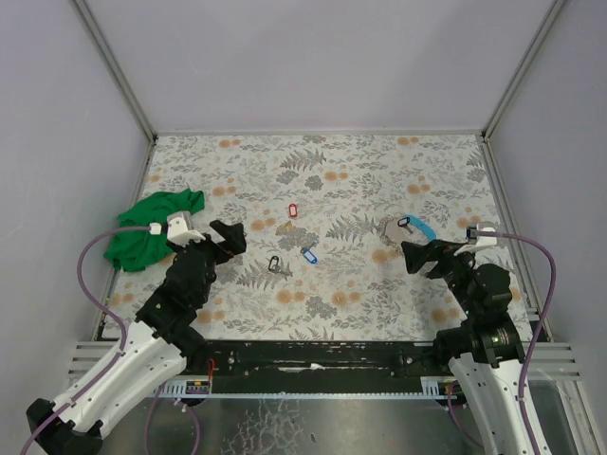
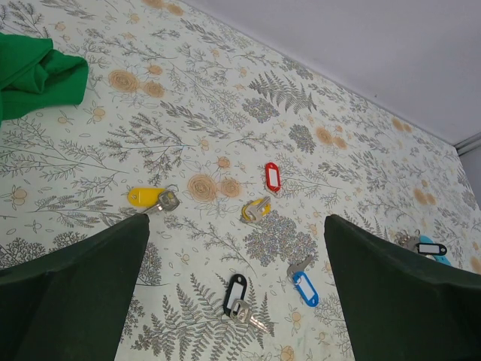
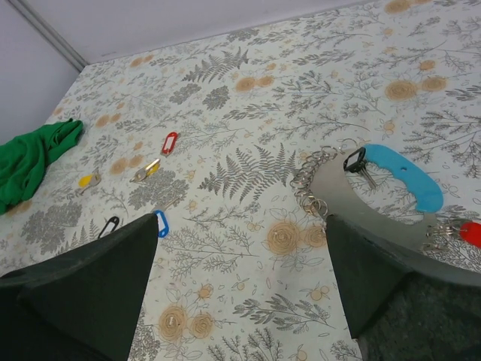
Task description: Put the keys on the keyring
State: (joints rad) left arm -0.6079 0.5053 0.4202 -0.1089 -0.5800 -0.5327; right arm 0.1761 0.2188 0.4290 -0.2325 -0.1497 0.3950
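Several tagged keys lie mid-table: a red tag, a blue-tagged key, a black-tagged key and yellow ones. The left wrist view shows the red tag, the blue one, the black one and two yellow ones. A chain of metal keyrings lies by a grey plate with a blue handle and a black-tagged key. My left gripper is open above the keys. My right gripper is open beside the keyrings.
A crumpled green cloth lies at the table's left edge, close to my left arm. White walls with metal corner posts enclose the floral-patterned table on three sides. A small red item lies at the right edge of the right wrist view.
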